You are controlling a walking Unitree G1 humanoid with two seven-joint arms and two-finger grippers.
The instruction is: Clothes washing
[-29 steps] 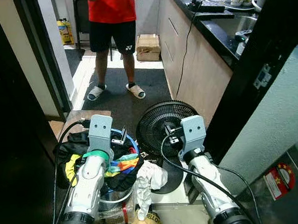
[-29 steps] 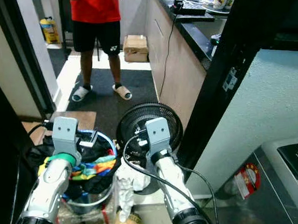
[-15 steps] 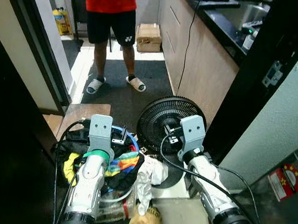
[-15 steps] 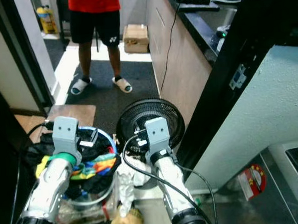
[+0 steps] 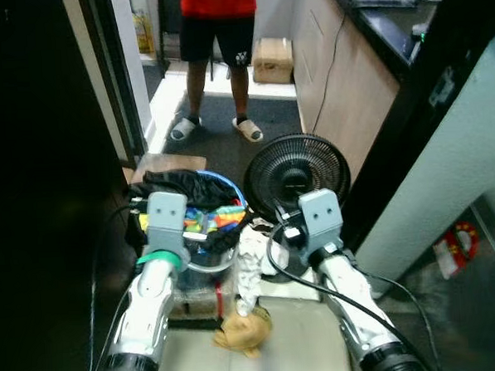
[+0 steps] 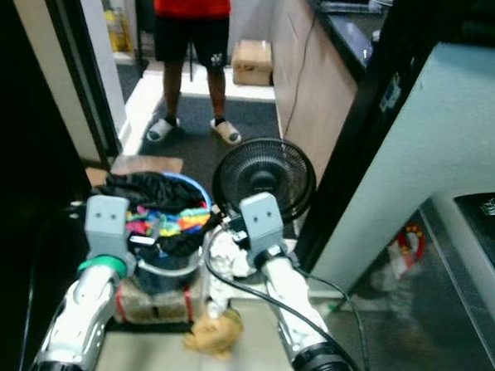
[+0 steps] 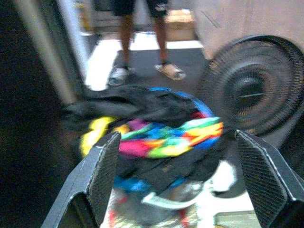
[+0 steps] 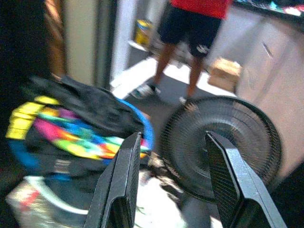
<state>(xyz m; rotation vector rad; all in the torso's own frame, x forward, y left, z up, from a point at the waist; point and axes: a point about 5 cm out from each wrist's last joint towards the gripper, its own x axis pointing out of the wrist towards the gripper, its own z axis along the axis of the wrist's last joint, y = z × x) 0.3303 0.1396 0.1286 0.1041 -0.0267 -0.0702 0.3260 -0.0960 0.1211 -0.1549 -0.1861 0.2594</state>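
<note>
Both hands gape, left hand [image 7: 178, 178] facing the heaped laundry basket [image 5: 225, 210].

The camera has drawn back and swung a little to the left since a second ago, so the whole scene sits farther off and smaller. The blue laundry basket [image 5: 202, 229] heaped with dark and rainbow-coloured clothes [image 5: 206, 217], which was under the left arm's wrist, now lies clear beyond it. The black fan [image 5: 297, 173] likewise stands farther away, past the right arm. More pale floor [image 5: 298, 349] shows near the robot. The person [image 5: 219, 62] in the red shirt appears higher and farther off. On the right, the dark table [image 5: 371, 13] has slid toward the frame's top.
</note>
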